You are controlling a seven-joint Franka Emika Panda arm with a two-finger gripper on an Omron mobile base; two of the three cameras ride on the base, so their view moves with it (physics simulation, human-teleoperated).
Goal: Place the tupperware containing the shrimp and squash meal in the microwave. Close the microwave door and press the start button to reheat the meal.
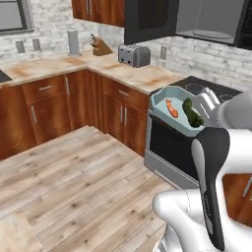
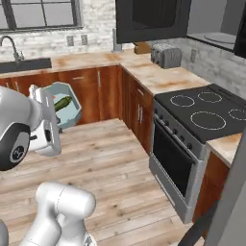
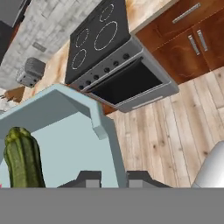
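Observation:
My gripper (image 3: 114,179) is shut on the rim of the pale blue-grey tupperware (image 3: 70,144), one finger on each side of its wall. The tray hangs in the air, tilted. In the left base view the tupperware (image 1: 178,98) floats in front of the stove with the orange shrimp (image 1: 171,108) and the dark green squash (image 1: 193,113) inside, and the gripper (image 1: 205,106) is at its right edge. The squash (image 3: 24,162) also lies in the tray in the hand view. The microwave (image 1: 211,22) is mounted high on the wall with its grey interior showing. Its black microwave door (image 1: 150,19) is swung open to the left.
A black stove (image 2: 206,113) with ring burners and an oven door stands below the microwave. A toaster (image 1: 134,55) and a knife block (image 1: 101,47) sit on the corner counter. A sink (image 2: 24,65) is at the far left. Wood floor lies in front of the cabinets.

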